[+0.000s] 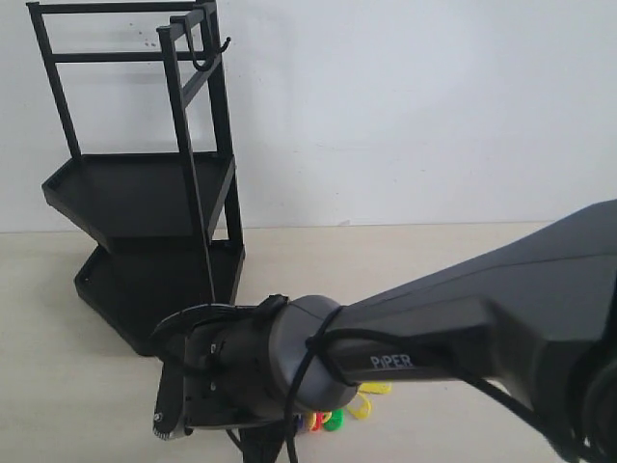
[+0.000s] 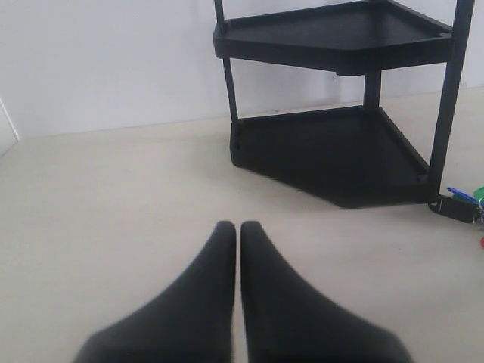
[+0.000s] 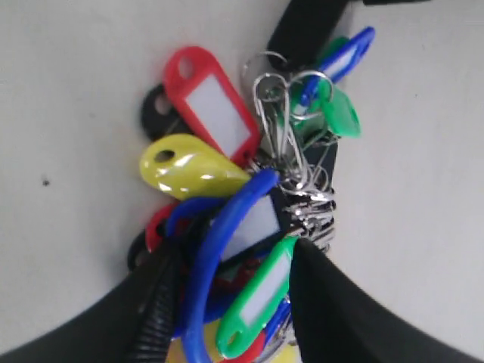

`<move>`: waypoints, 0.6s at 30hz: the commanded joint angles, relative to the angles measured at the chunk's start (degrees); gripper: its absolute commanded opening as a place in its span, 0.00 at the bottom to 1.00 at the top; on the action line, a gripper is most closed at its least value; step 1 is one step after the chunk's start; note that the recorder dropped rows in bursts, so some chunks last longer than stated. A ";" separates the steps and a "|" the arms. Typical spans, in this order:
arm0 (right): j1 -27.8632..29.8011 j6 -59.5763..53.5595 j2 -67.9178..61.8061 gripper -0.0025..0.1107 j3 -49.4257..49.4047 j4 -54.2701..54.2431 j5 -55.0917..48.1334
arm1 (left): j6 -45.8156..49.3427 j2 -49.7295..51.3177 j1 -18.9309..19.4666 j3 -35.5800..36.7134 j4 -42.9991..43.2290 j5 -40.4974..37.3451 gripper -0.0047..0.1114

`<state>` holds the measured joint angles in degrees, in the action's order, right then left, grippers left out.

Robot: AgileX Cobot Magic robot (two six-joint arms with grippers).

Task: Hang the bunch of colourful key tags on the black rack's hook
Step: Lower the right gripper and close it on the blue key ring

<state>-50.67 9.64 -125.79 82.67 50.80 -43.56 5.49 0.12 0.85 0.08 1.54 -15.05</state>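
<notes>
Barely begun: the colourful key tag bunch (image 3: pixel 234 197) lies on the table (image 1: pixel 58 386) near the black rack's (image 1: pixel 145 193) base, well below its empty hook (image 1: pixel 214 53), the right gripper (image 3: pixel 234 257) straddling it, whether clamped I cannot tell, and the left gripper (image 2: pixel 239 228) clenched on nothing.

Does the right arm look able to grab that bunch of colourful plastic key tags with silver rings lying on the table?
Probably yes. The right gripper hangs right over the colourful key tag bunch, its open jaws either side of it, with some of its tags between.
</notes>
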 commanded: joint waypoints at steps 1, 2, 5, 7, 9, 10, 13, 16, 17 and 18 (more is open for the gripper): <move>2.13 0.54 0.02 0.42 0.25 -0.79 -0.05 | 0.06 -0.12 -0.07 -0.08 -0.20 0.46 0.08; 2.13 0.54 0.02 0.42 0.25 -0.79 0.11 | 0.06 -0.12 -0.07 -0.08 -0.20 0.46 0.08; 2.13 0.42 0.02 0.41 0.25 -0.89 0.65 | 0.06 -0.12 -0.07 -0.08 -0.20 0.46 0.08; 2.13 0.42 0.02 0.31 0.25 -0.77 0.53 | 0.06 -0.12 -0.07 -0.08 -0.20 0.46 0.08; 2.13 0.65 0.02 0.16 0.25 -0.77 0.29 | 0.06 -0.12 -0.07 -0.08 -0.20 0.46 0.08; 2.13 0.65 0.02 0.09 0.25 -0.77 0.20 | 0.06 -0.12 -0.07 -0.08 -0.20 0.46 0.08; 2.13 0.80 0.02 0.02 0.25 -0.65 -0.39 | 0.06 -0.12 -0.07 -0.08 -0.20 0.46 0.08; 2.13 0.80 0.02 0.02 0.25 -0.55 -1.06 | 0.06 -0.12 -0.07 -0.08 -0.20 0.46 0.08; 2.13 1.07 0.02 0.02 0.25 -0.58 -1.40 | 0.06 -0.12 -0.07 -0.08 -0.20 0.46 0.08; 2.13 1.75 0.02 0.02 0.25 0.07 -2.05 | 0.06 -0.12 -0.07 -0.08 -0.20 0.46 0.08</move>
<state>-48.65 10.47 -125.79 82.67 50.36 -44.10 5.49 0.12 0.85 0.08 1.54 -15.05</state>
